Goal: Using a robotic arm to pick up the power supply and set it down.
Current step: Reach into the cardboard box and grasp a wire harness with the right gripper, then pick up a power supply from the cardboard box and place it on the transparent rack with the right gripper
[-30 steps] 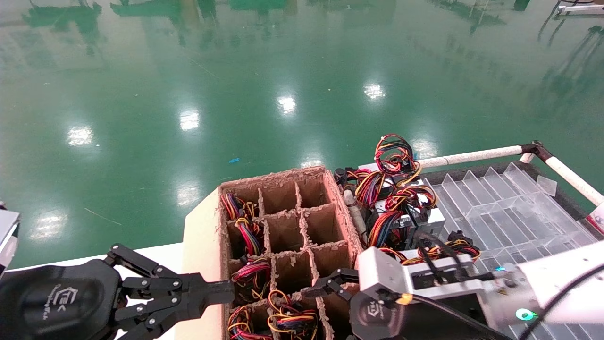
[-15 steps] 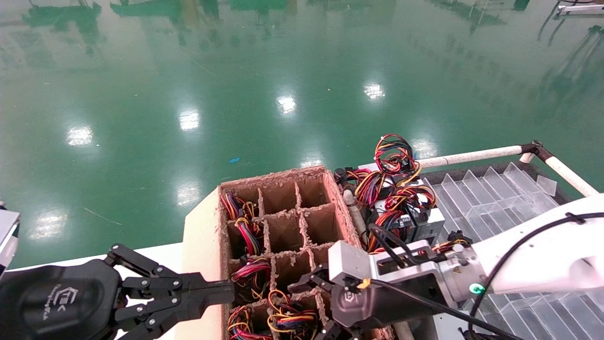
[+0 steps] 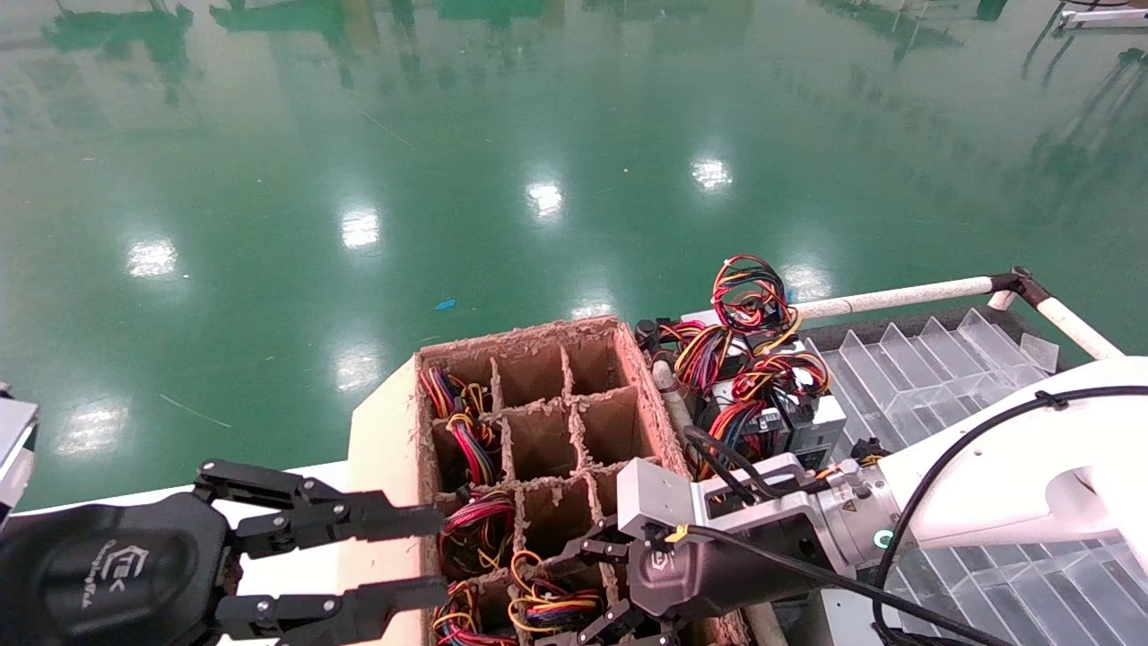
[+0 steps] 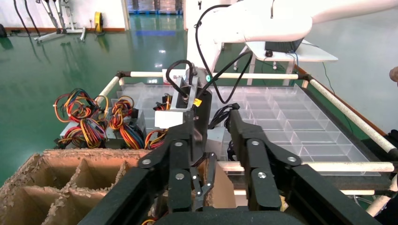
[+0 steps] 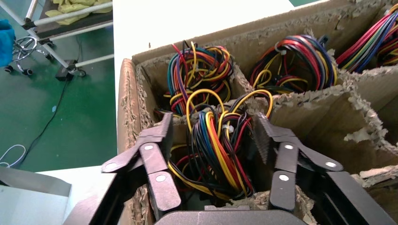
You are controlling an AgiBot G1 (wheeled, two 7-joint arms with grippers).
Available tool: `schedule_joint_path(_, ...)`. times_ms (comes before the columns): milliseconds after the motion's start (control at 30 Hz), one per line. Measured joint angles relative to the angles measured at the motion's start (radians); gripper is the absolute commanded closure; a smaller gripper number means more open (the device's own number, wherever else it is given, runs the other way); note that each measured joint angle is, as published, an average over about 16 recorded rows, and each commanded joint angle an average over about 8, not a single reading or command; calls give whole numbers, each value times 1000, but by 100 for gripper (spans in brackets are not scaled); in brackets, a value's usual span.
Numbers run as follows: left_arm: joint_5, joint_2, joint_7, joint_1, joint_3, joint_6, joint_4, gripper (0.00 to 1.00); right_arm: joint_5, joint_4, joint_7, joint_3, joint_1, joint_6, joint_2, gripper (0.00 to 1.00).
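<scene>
my right black scissor-link gripper (image 5: 213,140) hung over near cell of brown cardboard divider box (image 3: 538,377), fingers apart astride looped red-yellow-black wire bundle of power supply (image 5: 220,150), its metal body unseen. nothing gripped or lifted; grasp, lift, set-down remained. left gripper (image 3: 395,556) apart, beside box.

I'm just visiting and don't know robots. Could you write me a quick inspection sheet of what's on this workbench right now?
Surface: white table carrying the brown cardboard divider box; clear plastic compartment tray on the robot's right.
Job's things: silver-grey power supplies with coloured wire bundles; several sit in box cells, and one bundle lies between the right gripper's fingers.
Clutter: pile of loose power supplies between box and tray.
Grippers: right gripper open, reaching into a near cell; left gripper open, at the box's left edge.
Cables: black cable along the white right arm.
Surroundings: glossy green floor.
</scene>
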Motion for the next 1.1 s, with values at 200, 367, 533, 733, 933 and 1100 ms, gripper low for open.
schedule_joint_path(200,0,0,0,0,0,0,0,0,1,-44,-24,-21,14,-1,-13,100)
schedule_joint_path(367,0,0,0,0,0,0,0,0,6,-68,-38,-35,21,-3,-17,100)
schedule_joint_path(533,0,0,0,0,0,0,0,0,17,-80,-47,-47,26,-6,-16,100)
schedule_joint_path(733,0,0,0,0,0,0,0,0,47,-74,-48,-58,29,-12,-2,100)
schedule_joint_path(933,0,0,0,0,0,0,0,0,113,-27,-32,-64,29,-18,35,100)
schedule_joint_path(1100,0,0,0,0,1,0,0,0,208,55,-2,-66,28,-22,93,100)
